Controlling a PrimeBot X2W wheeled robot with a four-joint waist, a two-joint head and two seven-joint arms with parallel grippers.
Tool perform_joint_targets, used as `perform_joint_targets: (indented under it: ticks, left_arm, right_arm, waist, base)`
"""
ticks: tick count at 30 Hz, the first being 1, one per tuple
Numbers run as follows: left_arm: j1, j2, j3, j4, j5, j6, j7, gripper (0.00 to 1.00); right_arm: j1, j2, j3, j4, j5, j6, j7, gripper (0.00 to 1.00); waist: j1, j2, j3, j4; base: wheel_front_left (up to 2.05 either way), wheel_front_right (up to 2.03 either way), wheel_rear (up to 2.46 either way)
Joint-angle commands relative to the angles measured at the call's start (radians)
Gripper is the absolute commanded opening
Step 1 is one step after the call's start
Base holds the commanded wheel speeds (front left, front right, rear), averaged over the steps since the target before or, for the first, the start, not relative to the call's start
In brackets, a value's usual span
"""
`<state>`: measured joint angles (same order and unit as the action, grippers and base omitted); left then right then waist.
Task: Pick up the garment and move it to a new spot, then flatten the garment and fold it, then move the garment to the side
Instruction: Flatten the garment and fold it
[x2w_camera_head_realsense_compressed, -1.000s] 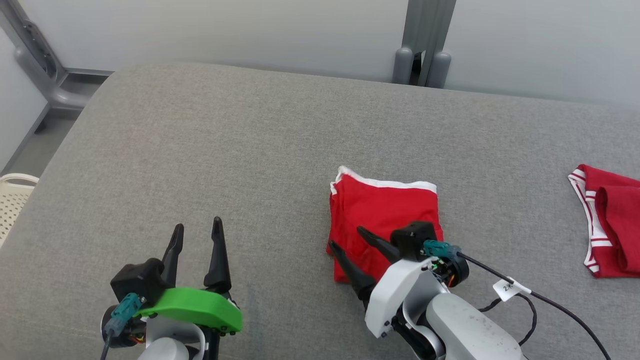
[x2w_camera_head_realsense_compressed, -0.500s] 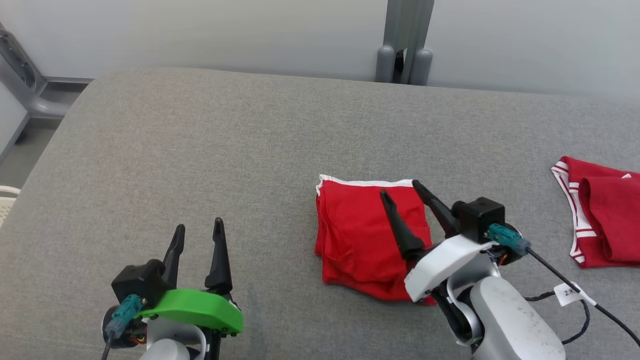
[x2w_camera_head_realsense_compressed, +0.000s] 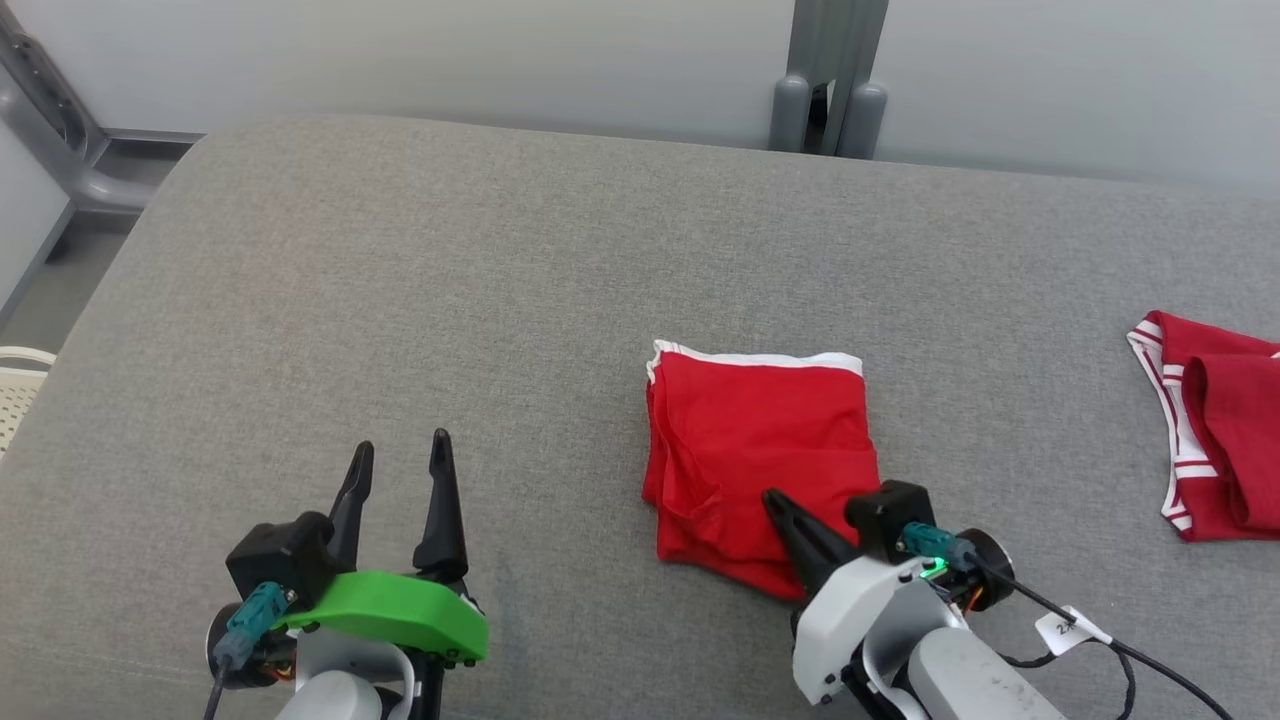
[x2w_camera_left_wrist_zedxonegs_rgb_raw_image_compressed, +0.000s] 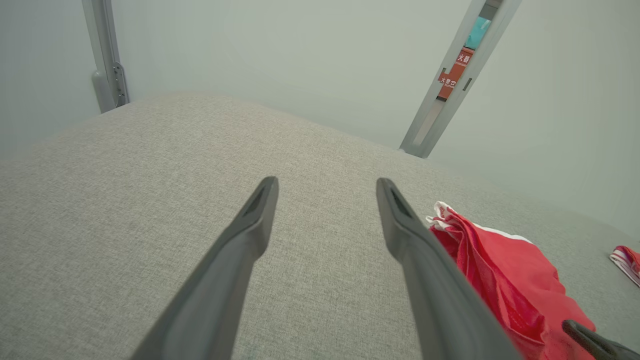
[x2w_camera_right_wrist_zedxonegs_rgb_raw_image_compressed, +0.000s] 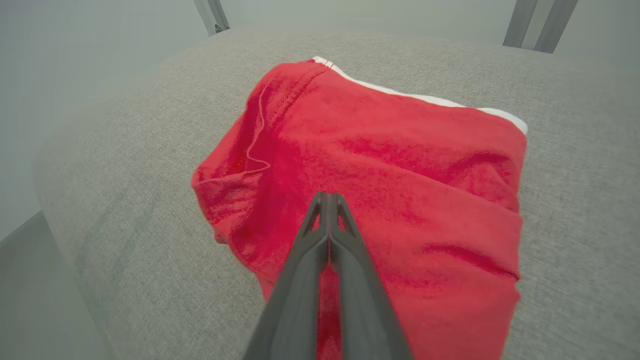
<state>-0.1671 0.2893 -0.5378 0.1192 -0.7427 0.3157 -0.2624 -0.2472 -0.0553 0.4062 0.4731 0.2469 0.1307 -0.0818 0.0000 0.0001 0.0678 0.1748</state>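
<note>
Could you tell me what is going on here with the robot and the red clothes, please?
A two-armed robot is working on a folded red garment lying on a grey padded surface. Its right gripper is shut, fingers pressed together, with the tips over the garment's near part; whether any cloth is pinched cannot be told. The left gripper hovers open off to the left, apart from the garment. A second red garment with white stripes lies by itself at the far right.

The garment (x2w_camera_head_realsense_compressed: 760, 440) was soft matt red cloth, white-edged; the cushion (x2w_camera_head_realsense_compressed: 400, 300) beneath was coarse grey woven fabric; the left gripper (x2w_camera_head_realsense_compressed: 398, 460) had matt dark plastic fingers (x2w_camera_head_realsense_compressed: 440, 510) and a smooth green plastic cover (x2w_camera_head_realsense_compressed: 390, 612); the post (x2w_camera_head_realsense_compressed: 835, 40) looked like matt grey metal.
</note>
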Motion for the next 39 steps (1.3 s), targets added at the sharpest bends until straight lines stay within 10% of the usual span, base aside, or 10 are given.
perform_joint_targets:
  ticks: [1,15,22,24,26,27,39]
  left_arm:
    - [-0.017,0.000,0.005,0.001,0.007,-0.005,-0.003,1.00]
    - [-0.022,-0.014,0.020,0.007,0.015,-0.013,-0.003,1.00]
    - [-0.003,-0.021,0.045,0.001,0.031,-0.021,-0.003,1.00]
    - [0.000,-0.024,0.050,-0.003,0.040,-0.030,-0.003,1.00]
    - [0.001,-0.029,0.051,-0.006,0.048,-0.038,-0.003,1.00]
    - [-0.001,-0.031,0.051,-0.006,0.053,-0.044,-0.003,1.00]
    - [-0.002,-0.058,0.068,0.044,0.133,-0.086,-0.003,1.00]
  right_arm:
    - [-0.016,-0.001,0.023,0.019,0.011,0.000,-0.012,0.00]
    - [-0.170,0.003,0.338,0.207,0.149,0.000,-0.070,0.00]
    - [-0.217,0.003,0.332,0.211,0.182,0.000,-0.156,0.00]
    - [-0.225,0.003,0.291,0.198,0.169,0.000,-0.171,0.37]
    - [-0.221,0.003,0.231,0.180,0.147,0.000,-0.179,0.45]
    - [-0.213,0.003,0.195,0.169,0.130,0.000,-0.181,1.00]
    - [-0.017,0.004,-0.238,-0.057,-0.036,0.000,-0.183,1.00]
  waist:
    - [0.0000,-0.0001,0.004,0.008]
    - [0.0000,-0.0001,0.019,0.045]
    - [0.0000,-0.0001,0.010,0.018]
    - [0.0000,-0.0001,0.003,0.003]
    - [0.0000,-0.0001,-0.004,-0.014]
    - [0.0000,-0.0001,-0.008,-0.023]
    - [0.0000,-0.0001,-0.056,-0.125]
  base:
    - [0.00,0.00,0.00]
    - [0.00,0.00,0.00]
    - [0.00,0.00,0.00]
    - [0.00,0.00,0.00]
    - [0.00,0.00,0.00]
    - [0.00,0.00,0.00]
    - [0.00,0.00,0.00]
